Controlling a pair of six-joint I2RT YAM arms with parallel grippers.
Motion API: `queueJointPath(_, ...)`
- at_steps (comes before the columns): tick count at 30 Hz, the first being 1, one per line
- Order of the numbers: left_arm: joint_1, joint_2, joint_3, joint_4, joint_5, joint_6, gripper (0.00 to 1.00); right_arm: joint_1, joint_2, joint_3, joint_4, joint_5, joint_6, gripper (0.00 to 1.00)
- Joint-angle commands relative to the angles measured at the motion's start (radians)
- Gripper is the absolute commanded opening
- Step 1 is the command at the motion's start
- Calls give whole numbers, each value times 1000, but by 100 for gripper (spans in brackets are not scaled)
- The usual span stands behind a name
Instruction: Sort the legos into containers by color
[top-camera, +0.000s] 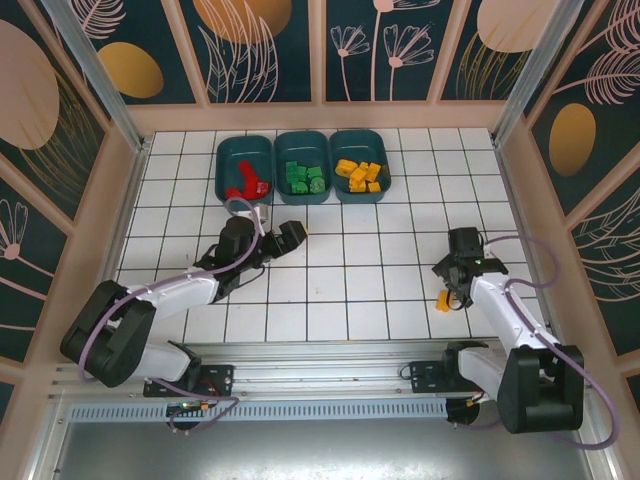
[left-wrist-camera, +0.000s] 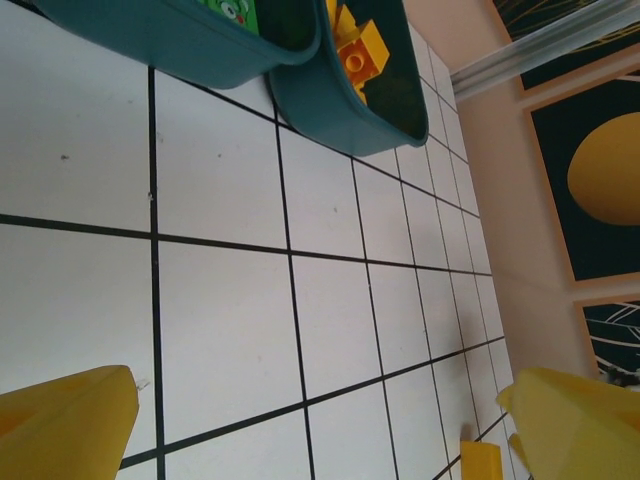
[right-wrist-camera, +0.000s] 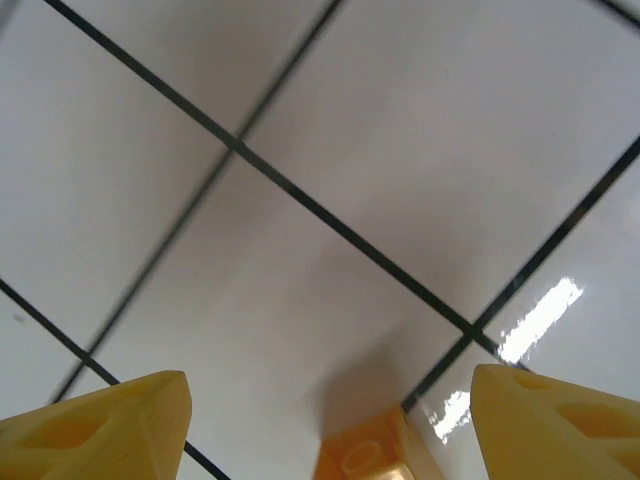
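Note:
Three dark teal containers stand in a row at the back: the left one (top-camera: 228, 160) holds red legos (top-camera: 248, 184), the middle one (top-camera: 300, 148) green legos (top-camera: 303, 177), the right one (top-camera: 362, 145) yellow-orange legos (top-camera: 362, 174). One yellow-orange lego (top-camera: 442, 302) lies on the tiles at front right. My right gripper (top-camera: 451, 288) hangs over it, open, and the brick (right-wrist-camera: 365, 455) sits low between the spread fingers. My left gripper (top-camera: 292, 233) is open over bare tiles in front of the containers, with nothing between its fingers (left-wrist-camera: 70, 415).
The left wrist view catches the green tub's wall (left-wrist-camera: 200, 40), the yellow tub (left-wrist-camera: 345, 100) and a yellow brick (left-wrist-camera: 480, 460) far across the floor. Peach walls (top-camera: 520, 190) and metal posts bound the white tiled floor (top-camera: 380, 260).

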Motion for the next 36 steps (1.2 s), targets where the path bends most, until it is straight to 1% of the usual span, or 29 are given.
queueJointPath(1,-1,-40,-21,-6,-25,25,96,19,3,-12,-39,-29,44,75)
queueJointPath(2,-2,-44,-21,-9,-29,25,96,29,3,-18,-41,-31,48,75)
queueJointPath(4,-1,-43,-18,-9,-34,26,96,41,5,-37,-22,-83,58,75)
queueJointPath(7,-1,-26,-5,-2,-17,22,96,85,5,-66,31,-136,87,75)
queueJointPath(11,-3,-15,10,-4,4,20,96,142,53,-78,78,-167,91,74)
queueJointPath(12,-2,-18,9,-5,3,20,96,148,65,-83,94,-179,84,74)
queueJointPath(15,-1,-27,5,-11,-5,20,96,152,94,-89,127,-209,64,67)
queueJointPath(17,-2,-34,-1,-10,-5,18,96,152,102,-91,140,-207,58,60)
queueJointPath(18,0,-38,-4,-12,-7,15,96,153,101,-93,150,-212,55,54)
queueJointPath(19,-1,-43,-6,-16,-10,16,96,154,97,-92,166,-219,51,45)
queueJointPath(22,-2,-63,-6,-42,-25,27,96,177,92,-67,187,-220,39,22)
queueJointPath(25,0,-88,6,-90,-78,54,97,232,106,20,210,-181,12,13)
queueJointPath(27,4,-105,15,-132,-151,72,98,250,139,92,265,-154,-16,11)
queueJointPath(29,23,-124,11,-166,-226,55,98,265,200,166,367,-147,-48,11)
queueJointPath(31,68,-139,-20,-166,-278,11,99,293,310,263,496,-148,-97,11)
queueJointPath(33,126,-141,-58,-163,-281,-49,98,324,432,376,580,-120,-158,11)
queueJointPath(34,163,-135,-75,-158,-258,-76,98,335,500,444,601,-94,-189,12)
queueJointPath(36,211,-119,-92,-163,-201,-109,99,336,623,562,621,-46,-235,13)
